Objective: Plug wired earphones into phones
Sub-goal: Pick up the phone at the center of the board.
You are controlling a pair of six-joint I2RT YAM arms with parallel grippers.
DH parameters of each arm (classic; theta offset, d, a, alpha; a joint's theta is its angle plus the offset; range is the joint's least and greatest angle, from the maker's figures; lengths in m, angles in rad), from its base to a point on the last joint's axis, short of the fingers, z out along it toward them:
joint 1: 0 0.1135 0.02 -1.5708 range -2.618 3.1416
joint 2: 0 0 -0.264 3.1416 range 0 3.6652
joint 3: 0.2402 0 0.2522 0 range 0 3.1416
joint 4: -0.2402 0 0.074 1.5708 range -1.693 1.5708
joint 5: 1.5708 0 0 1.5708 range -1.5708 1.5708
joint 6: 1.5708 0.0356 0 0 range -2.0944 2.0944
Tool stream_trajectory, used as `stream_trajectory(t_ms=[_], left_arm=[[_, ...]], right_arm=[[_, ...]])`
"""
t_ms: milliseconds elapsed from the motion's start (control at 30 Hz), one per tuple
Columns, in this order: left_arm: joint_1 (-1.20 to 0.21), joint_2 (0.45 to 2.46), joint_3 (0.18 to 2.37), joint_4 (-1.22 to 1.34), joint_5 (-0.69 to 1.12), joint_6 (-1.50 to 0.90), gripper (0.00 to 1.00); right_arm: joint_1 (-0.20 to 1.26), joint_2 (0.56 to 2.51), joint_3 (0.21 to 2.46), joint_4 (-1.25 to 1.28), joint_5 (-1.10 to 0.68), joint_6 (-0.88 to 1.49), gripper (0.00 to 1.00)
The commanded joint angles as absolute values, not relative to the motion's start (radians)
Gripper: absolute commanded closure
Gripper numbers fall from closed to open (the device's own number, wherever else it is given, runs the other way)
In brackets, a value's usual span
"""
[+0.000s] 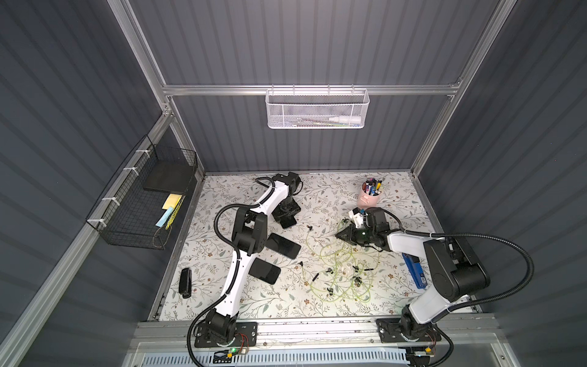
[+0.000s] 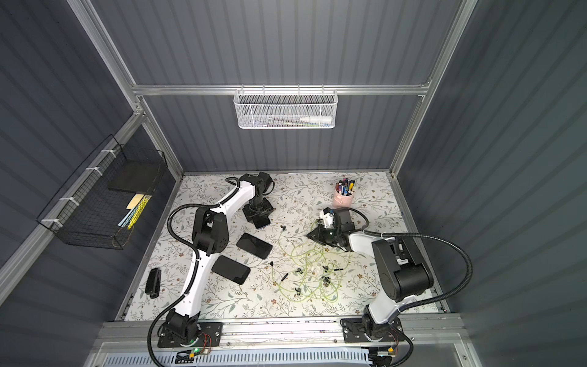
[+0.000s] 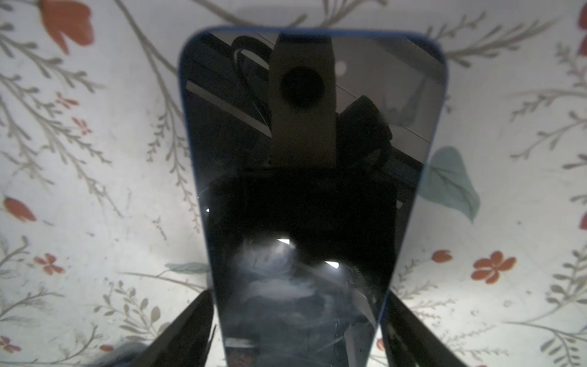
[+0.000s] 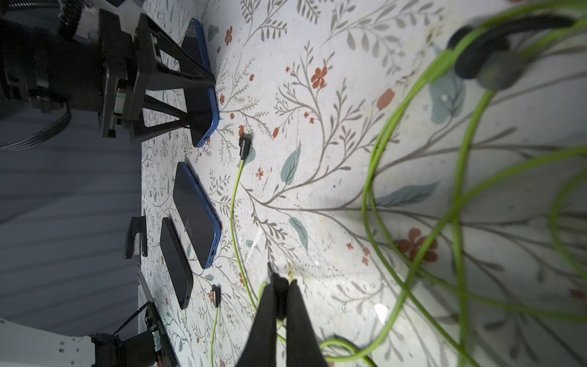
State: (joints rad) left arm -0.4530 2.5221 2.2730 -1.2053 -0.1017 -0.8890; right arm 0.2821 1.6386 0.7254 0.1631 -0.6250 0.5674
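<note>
Three dark phones lie left of centre. My left gripper (image 1: 286,216) (image 3: 300,294) stands open over the farthest phone (image 1: 289,224) (image 3: 311,127). Its fingers (image 3: 190,327) straddle the phone's long sides, close to its blue edges. The other two phones (image 1: 284,246) (image 1: 265,270) lie flat nearer the front. The earphones (image 1: 346,270) (image 2: 313,273) are a tangle of yellow-green cable right of centre. My right gripper (image 1: 337,235) (image 4: 281,279) is shut on one black earphone plug just above the table. Two loose plugs (image 4: 244,146) (image 4: 216,295) lie between the tangle and the phones.
A pink cup of pens (image 1: 368,197) stands at the back right. A blue object (image 1: 414,270) lies under the right arm. A black oblong device (image 1: 185,282) sits at the front left. A black wire basket (image 1: 143,203) hangs on the left wall, and a white mesh basket (image 1: 317,108) on the back wall.
</note>
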Motion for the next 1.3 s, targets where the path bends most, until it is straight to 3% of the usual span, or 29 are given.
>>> stream_trajectory(t_ms=[0,167,600,833,1267], left_arm=[[-0.449,2.636,2.159,-1.284,-0.153,-0.843,0.23],[-0.439,2.604,2.132,-1.23,-0.161,-0.812,0.3],[-0.438,2.328,2.019,-1.102,-0.049,-0.919,0.36],[-0.437,2.108,1.749,-0.708,0.168,-1.174,0.43],[-0.443,1.913,1.563,-0.458,0.361,-1.564,0.53]], right_arm=[[0.285,1.604,0.715,0.135,-0.63,0.539,0.97],[0.287,1.552,0.724,0.058,-0.63,0.515,0.97],[0.298,1.513,0.839,-0.092,-0.639,0.444,0.96],[0.335,1.503,0.88,-0.083,-0.566,0.453,0.97],[0.483,1.514,0.909,0.1,-0.43,0.439,0.97]])
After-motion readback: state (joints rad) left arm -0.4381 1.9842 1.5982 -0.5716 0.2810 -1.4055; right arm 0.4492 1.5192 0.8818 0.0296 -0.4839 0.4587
